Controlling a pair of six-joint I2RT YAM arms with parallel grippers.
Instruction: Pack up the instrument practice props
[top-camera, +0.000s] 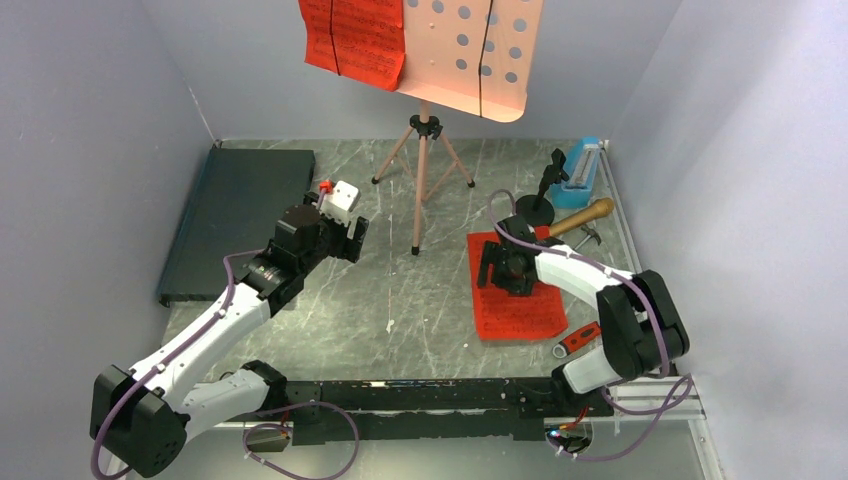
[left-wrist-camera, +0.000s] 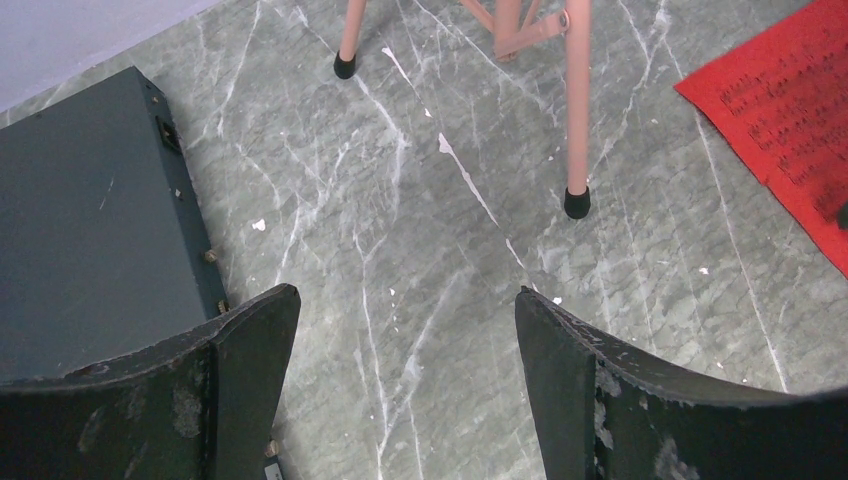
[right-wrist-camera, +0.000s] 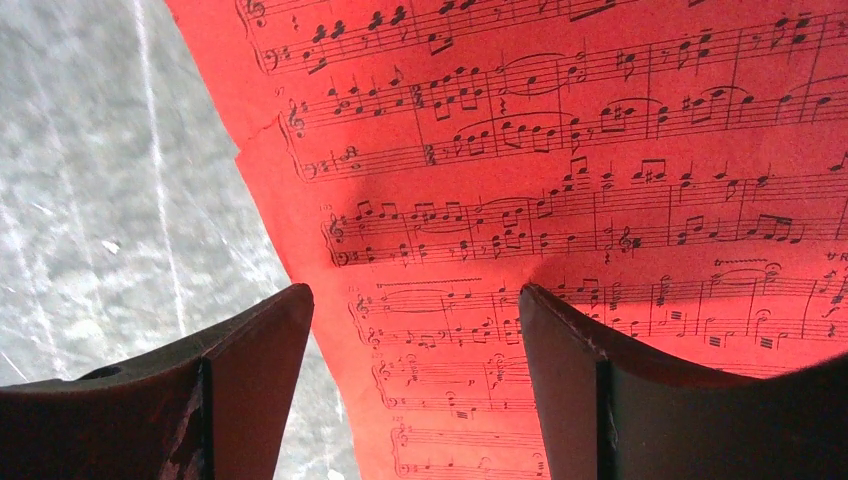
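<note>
- The right gripper (top-camera: 503, 266) (right-wrist-camera: 415, 320) stood with its jaws wide apart and held nothing.
- Its fingers (right-wrist-camera: 250, 390) hung close over the red sheet-music pages (top-camera: 520, 305) (right-wrist-camera: 600, 150) and cast shadows on the printed staves. Whether the tips touched the paper could not be told.
- In the right wrist view, one finger sat over the left edge of the pages, where paper met table, and the other sat over the paper itself.
- Those pages lay flat on the grey marbled table (top-camera: 400, 300), right of centre, with the arm reaching over them from the near right.
- The gold microphone (top-camera: 582, 216) lay tilted on the table just beyond the far right corner of the pages, beside its black round-base stand (top-camera: 537, 208), which stood upright.
- The blue metronome (top-camera: 583, 172) stood in the far right corner, behind the microphone stand.
- The red-handled wrench (top-camera: 578, 338) lay near the right arm's base, just beside the near right corner of the pages.
- The left gripper (top-camera: 352, 238) (left-wrist-camera: 408, 320) was likewise spread wide and empty, above bare table and touching nothing.
- The flat dark case (top-camera: 235, 220) (left-wrist-camera: 90, 220) lay to its left, along the left wall.
- The pink tripod music stand (top-camera: 423, 170) (left-wrist-camera: 577, 100) stood upright at the far middle, its black-tipped feet on the table ahead of the left gripper.
- Its perforated desk (top-camera: 490, 60) carried more red pages (top-camera: 352, 35) on its left side.
</note>
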